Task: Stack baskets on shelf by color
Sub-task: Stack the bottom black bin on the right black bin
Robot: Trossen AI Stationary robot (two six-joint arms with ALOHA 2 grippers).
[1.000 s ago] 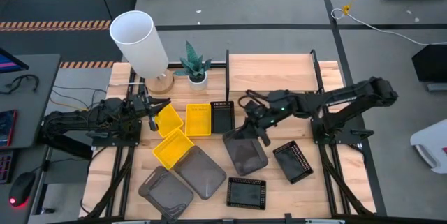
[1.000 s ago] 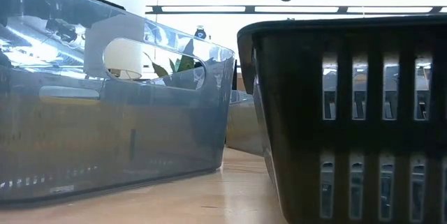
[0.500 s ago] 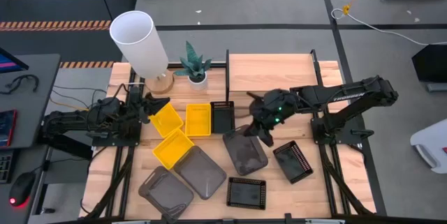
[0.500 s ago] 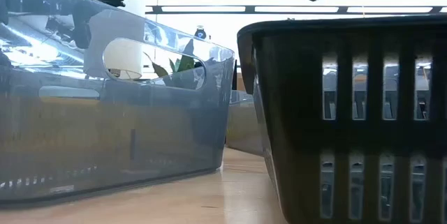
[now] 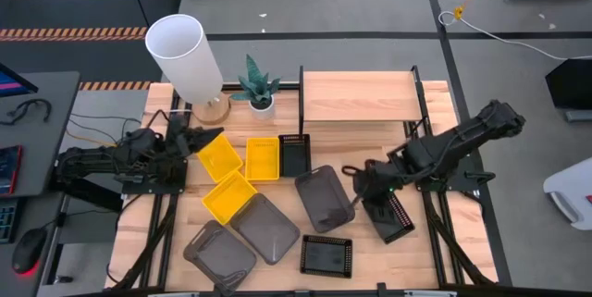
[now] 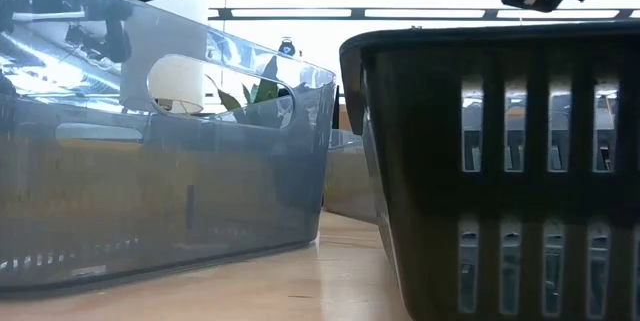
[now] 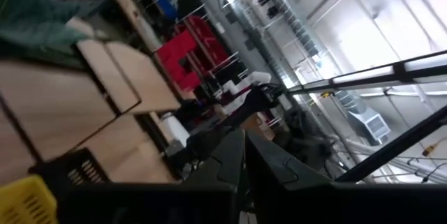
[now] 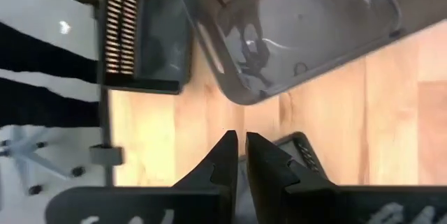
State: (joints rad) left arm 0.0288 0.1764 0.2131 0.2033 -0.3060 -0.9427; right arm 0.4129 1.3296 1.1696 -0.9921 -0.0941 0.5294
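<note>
The high view shows three yellow baskets (image 5: pixel 222 156) (image 5: pixel 263 159) (image 5: pixel 228 196), three grey baskets (image 5: pixel 324 198) (image 5: pixel 265 228) (image 5: pixel 219 253) and three black mesh baskets (image 5: pixel 294 155) (image 5: pixel 388 214) (image 5: pixel 326 254), all lying singly on the table. The shelf (image 5: pixel 361 96) stands at the far right with a bare board. My left gripper (image 5: pixel 205 138) is shut and hovers just beyond the far-left yellow basket, tipped upward. My right gripper (image 5: pixel 354 184) is shut. It points down between the right-hand grey basket (image 8: pixel 300 28) and a black basket (image 8: pixel 302 148), above bare table.
A white cylinder lamp (image 5: pixel 185 52) and a small potted plant (image 5: pixel 257 84) stand at the far left of the table. In the low view, a grey basket (image 6: pixel 150 141) and a black basket (image 6: pixel 500 161) fill the foreground. Bare wood lies near the table's right and left edges.
My right gripper has left the far end of the right-hand grey basket. It swung toward the table's right and near edge, and now stands between that basket and a black one. My left gripper has risen slightly and tipped upward. No basket has moved.
</note>
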